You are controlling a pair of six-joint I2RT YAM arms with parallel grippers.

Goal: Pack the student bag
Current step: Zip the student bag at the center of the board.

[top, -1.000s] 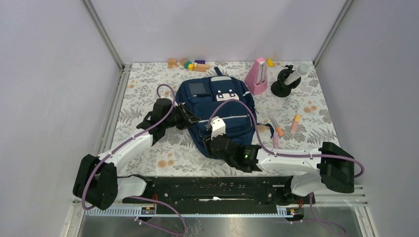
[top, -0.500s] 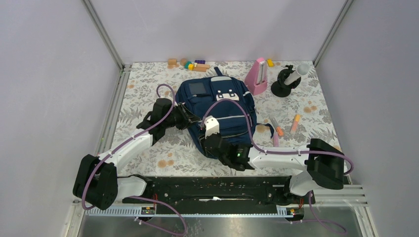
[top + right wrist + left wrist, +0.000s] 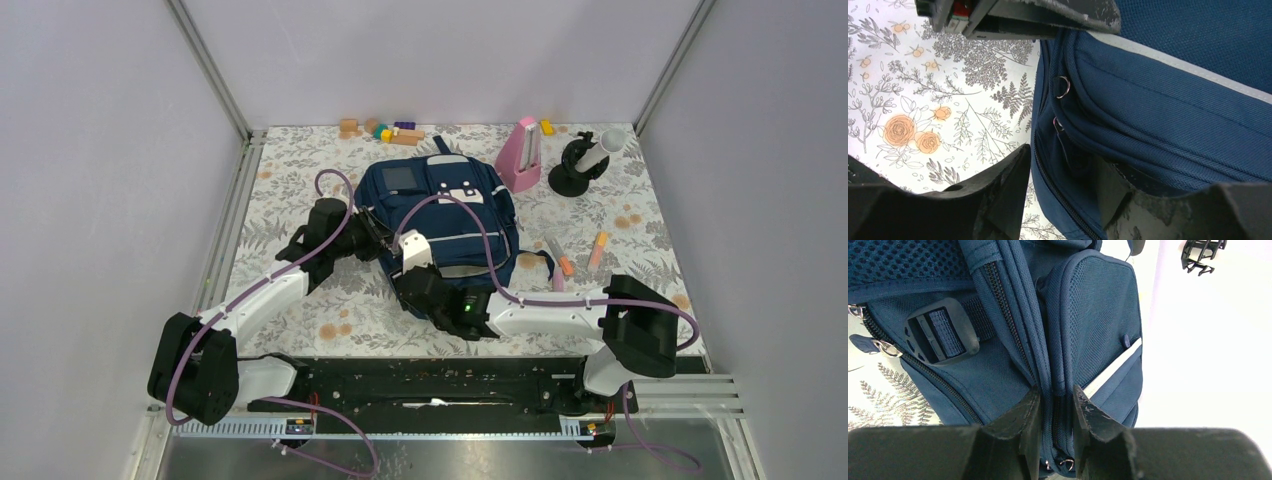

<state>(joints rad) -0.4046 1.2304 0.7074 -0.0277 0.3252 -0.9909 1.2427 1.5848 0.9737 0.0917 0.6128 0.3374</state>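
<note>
The student bag [image 3: 450, 215], navy with thin white stripes, lies flat in the middle of the flowered table. My left gripper [image 3: 385, 240] is at the bag's left side. In the left wrist view it [image 3: 1055, 400] is shut on a zipped seam fold of the bag [image 3: 1098, 315]. My right gripper [image 3: 410, 285] is at the bag's near left corner. In the right wrist view it [image 3: 1063, 170] stands open astride the bag's [image 3: 1173, 100] zipped edge, one finger over the tablecloth and the other tucked into a fold. Two small zipper rings [image 3: 1063, 86] show just above it.
A pink wedge-shaped object [image 3: 520, 155] and a black stand with a white tube [image 3: 585, 160] stand at the back right. Coloured blocks [image 3: 385, 130] lie at the back. Markers [image 3: 565, 262] and an orange piece [image 3: 598, 248] lie right of the bag.
My right arm has slid left along the bag's near edge toward its left corner. The left gripper has kept its hold and has not moved.
</note>
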